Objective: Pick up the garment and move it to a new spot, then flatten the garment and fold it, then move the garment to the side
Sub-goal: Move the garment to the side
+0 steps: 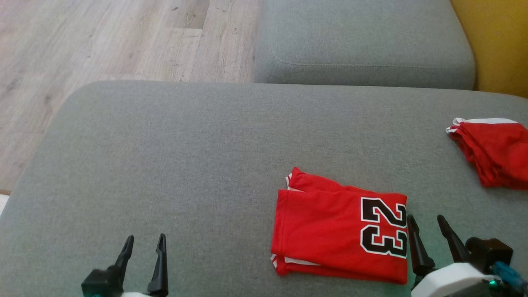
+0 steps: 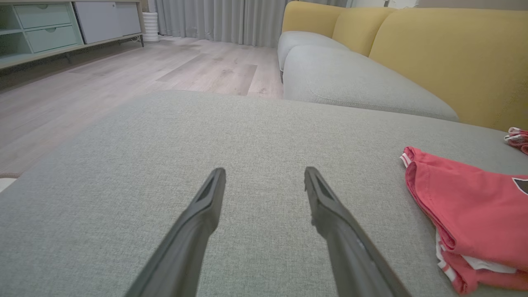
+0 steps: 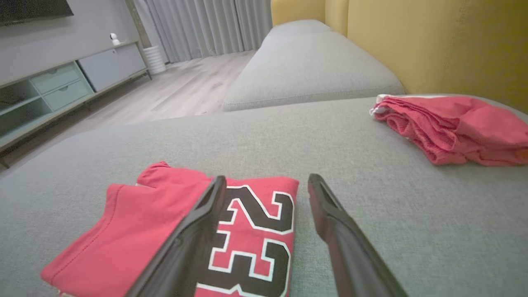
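Garment (image 1: 330, 231), red with a black "23" outlined in white, lies folded into a flat rectangle on the grey cushion (image 1: 165, 165), in the near right part of it as the head view has it. Its edges run fairly straight. White trim shows at both left corners. The numbered end faces the right gripper (image 1: 425, 217).

Right gripper: jaws spread wide, nothing held. In the head view its left finger stands at the garment's right edge. The right wrist view shows one finger crossing over the number and the other over bare cushion just beside that edge. Contact with the fabric cannot be confirmed.

Left gripper (image 1: 146, 236): jaws likewise spread wide and empty, low at the cushion's near side, over bare fabric and well apart from the garment.

Open room: a broad bare stretch of cushion lies left of the garment and beyond it, up to the rounded far edge. To the right, a second red garment (image 1: 491, 152) with a white band lies bunched near the cushion's right side, apart from the folded one. Past the far edge are wooden floor (image 1: 103, 41) on the left, a second grey seat cushion (image 1: 363, 41) and a yellow backrest (image 1: 495, 41).

The left wrist view shows the garment's stacked layers at its near corner, white trim between them. Both wrist views show a low cabinet (image 2: 41, 29) and a grey curtain (image 2: 218, 20) across the floor.
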Tool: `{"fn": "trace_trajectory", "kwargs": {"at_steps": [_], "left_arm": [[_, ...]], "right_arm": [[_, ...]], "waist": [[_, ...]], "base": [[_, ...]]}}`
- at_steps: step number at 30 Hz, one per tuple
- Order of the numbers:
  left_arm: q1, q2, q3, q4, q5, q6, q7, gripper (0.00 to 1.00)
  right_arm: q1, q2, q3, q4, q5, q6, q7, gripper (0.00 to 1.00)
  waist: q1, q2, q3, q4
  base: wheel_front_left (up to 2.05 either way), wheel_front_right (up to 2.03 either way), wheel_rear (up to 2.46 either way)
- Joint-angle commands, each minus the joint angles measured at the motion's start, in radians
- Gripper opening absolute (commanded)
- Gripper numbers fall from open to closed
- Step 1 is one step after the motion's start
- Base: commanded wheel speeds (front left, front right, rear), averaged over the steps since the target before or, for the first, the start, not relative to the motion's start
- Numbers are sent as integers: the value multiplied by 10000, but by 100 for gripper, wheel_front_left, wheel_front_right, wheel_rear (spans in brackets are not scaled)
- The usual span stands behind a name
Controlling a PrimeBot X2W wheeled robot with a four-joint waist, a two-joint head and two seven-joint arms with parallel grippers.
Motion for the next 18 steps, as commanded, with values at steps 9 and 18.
{"fn": "trace_trajectory", "kwargs": {"at_steps": [9,18], "left_arm": [[-766,170,179,-426,66,75,47,100],[-975,-22,97,-293,133,-2,1,100]], "right_arm": [[-873,-70,-433,228,-386,67,1747,100],[-1722,-70,-809,1406,-362,67,3459,100]], "waist": [[0,0,364,345],[0,0,933,943]], "base": [[0,0,0],[0,0,0]]}}
